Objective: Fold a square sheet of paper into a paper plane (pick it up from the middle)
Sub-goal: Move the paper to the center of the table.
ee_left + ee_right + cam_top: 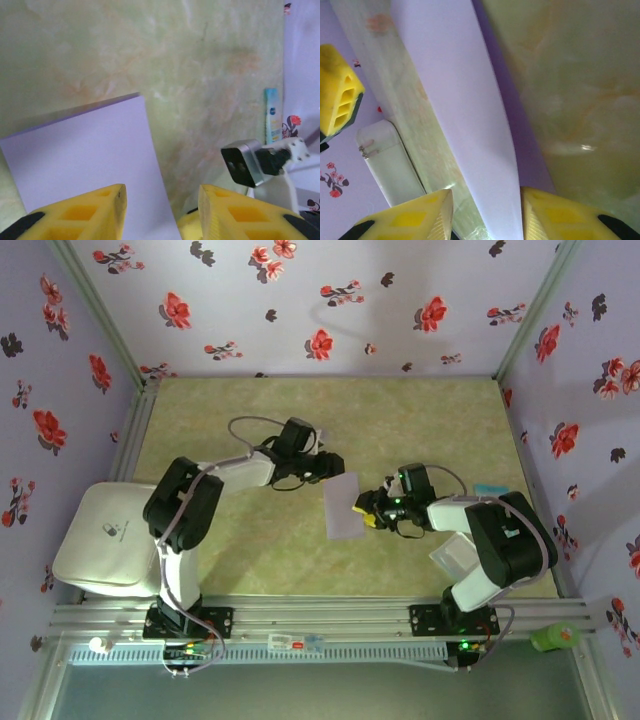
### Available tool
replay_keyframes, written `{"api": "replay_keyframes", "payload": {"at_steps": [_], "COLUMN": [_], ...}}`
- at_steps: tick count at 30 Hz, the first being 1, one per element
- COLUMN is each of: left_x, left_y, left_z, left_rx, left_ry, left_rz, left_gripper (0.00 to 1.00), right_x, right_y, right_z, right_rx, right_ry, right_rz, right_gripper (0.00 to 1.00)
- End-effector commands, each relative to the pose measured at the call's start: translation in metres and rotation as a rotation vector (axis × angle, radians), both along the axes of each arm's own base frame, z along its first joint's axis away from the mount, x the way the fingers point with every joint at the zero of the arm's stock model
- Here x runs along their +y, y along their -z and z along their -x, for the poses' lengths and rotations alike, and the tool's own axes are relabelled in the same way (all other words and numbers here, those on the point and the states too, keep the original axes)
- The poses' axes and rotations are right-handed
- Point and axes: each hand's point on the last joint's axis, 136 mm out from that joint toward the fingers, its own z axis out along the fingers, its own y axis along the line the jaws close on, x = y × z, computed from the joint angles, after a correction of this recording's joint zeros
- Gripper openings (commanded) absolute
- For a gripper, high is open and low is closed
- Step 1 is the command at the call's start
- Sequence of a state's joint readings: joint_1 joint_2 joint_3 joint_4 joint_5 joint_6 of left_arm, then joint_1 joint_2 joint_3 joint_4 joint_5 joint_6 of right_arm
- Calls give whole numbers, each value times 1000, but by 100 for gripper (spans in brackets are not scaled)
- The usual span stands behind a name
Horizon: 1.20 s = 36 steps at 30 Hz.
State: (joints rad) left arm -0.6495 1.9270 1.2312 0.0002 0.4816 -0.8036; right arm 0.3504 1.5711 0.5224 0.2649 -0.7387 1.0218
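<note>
1. The lavender sheet of paper (342, 508) lies near the middle of the table (250, 570), between the two arms' tips. From above it looks like a narrow slanted panel.
2. In the right wrist view the sheet (465, 115) runs as a long strip down between the yellow fingers. One long edge looks raised off the surface, with a darker purple band beside it.
3. The right gripper (363, 512) is at the sheet's right edge. Its jaws (486, 194) stand apart, with the paper close against one finger and bare table showing beside the other. Nothing is pinched.
4. The left gripper (335, 465) sits just beyond the sheet's far corner. In its own view the fingers (162, 189) are spread, with the sheet (90, 160) flat below them and not clamped.
5. One yellow finger (337, 95) of the left gripper shows in the right wrist view, apart from the paper.
6. A small light-blue tube (490, 487) lies to the right, near the wall.
7. A whitish translucent square (455, 555) rests beside the right arm's base.
8. A white pad (105, 535) sits at the table's left edge.
</note>
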Motion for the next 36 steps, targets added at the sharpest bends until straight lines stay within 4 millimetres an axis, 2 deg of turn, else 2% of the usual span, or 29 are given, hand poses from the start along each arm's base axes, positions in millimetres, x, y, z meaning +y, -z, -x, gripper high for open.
{"api": "replay_keyframes", "payload": {"at_steps": [1,10,13,16,19,21,23,27,36], "left_x": [11,11,15,28,37,34,23,8,19], "left_y": [-8,-34,-38,-23,-1,8,9,10,53], "left_z": [7,47,59,59,52,46,42,40,44], "left_rx": [-51,-255,-340,-300,-152,-78,-46,-11,95], "left_ry": [-3,81,87,33,-26,-32,-15,16,-21], "left_rz": [-16,-24,-51,-99,-111,-73,-33,10,-82], "left_gripper": [43,48,47,44,35,28,24,21,19], "right_x": [5,7,6,8,7,6,6,6,9], "right_y": [-11,-13,-14,-15,-13,-12,-10,-10,-13], "right_z": [-9,-12,-12,-12,-10,-9,-8,-8,-13], "right_rx": [-58,-74,-87,-86,-78,-77,-72,-71,-79], "right_ry": [-28,-68,-81,-97,-97,-99,-96,-94,-91], "right_rz": [-35,-11,0,-7,3,7,11,11,-10], "right_gripper": [39,38,34,34,32,30,30,30,32]}}
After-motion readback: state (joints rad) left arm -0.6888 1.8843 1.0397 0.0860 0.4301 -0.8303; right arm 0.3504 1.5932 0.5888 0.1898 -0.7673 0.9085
